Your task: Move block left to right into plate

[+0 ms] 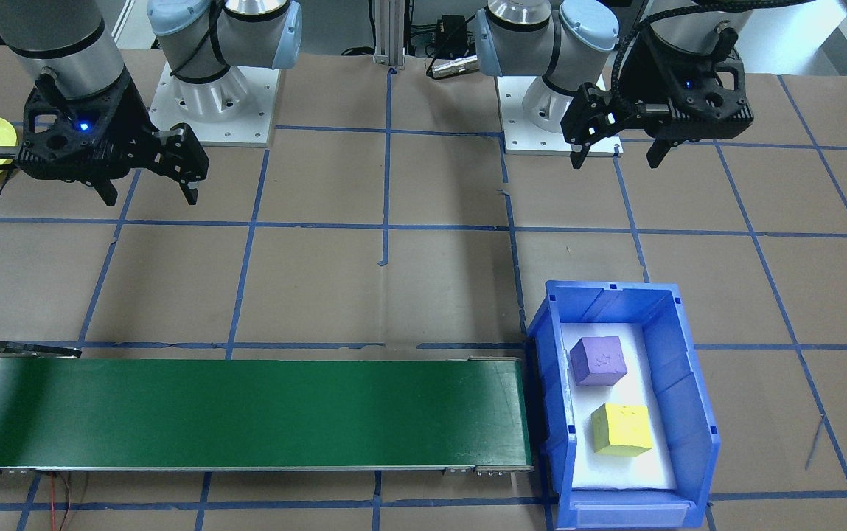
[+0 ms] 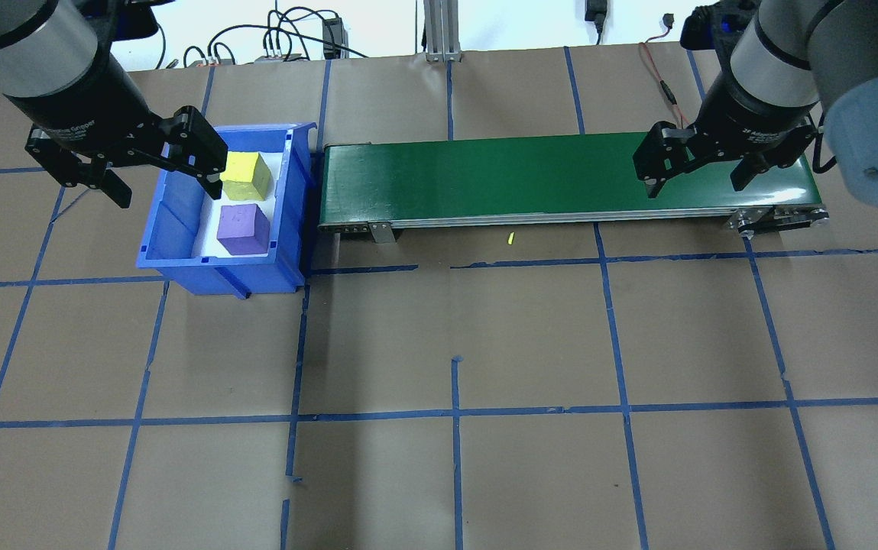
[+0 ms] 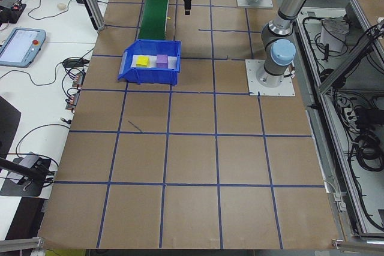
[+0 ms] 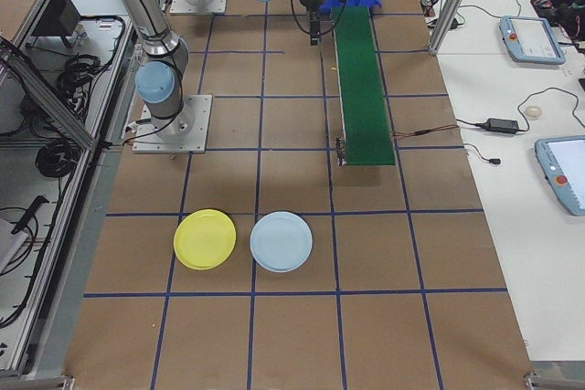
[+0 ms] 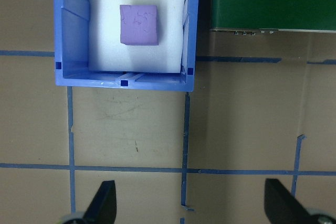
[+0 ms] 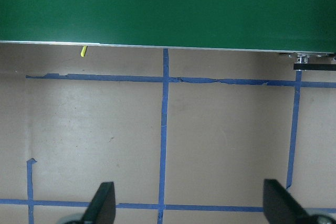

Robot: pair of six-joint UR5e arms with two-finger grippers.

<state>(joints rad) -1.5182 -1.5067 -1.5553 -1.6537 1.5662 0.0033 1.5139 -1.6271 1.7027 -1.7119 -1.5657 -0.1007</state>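
A purple block [image 1: 598,361] and a yellow block [image 1: 621,429] lie on white foam inside a blue bin [image 1: 691,369]. My left gripper [image 2: 167,191] hangs open and empty above the bare table, short of the bin. In the left wrist view the purple block [image 5: 139,24] is well ahead of the open fingers [image 5: 102,205]. Over the bare table beside the green conveyor [image 2: 530,176] my right gripper [image 2: 694,187] is open and holds nothing. A yellow plate [image 4: 205,238] and a light blue plate [image 4: 281,241] rest on the table past the conveyor's end.
The conveyor [image 1: 246,413] runs from the bin toward the right arm's side. Both robot bases stand on white plates [image 1: 213,110] at the table's back. A small yellow scrap [image 2: 510,238] lies near the belt. Cables and tablets sit on the side benches.
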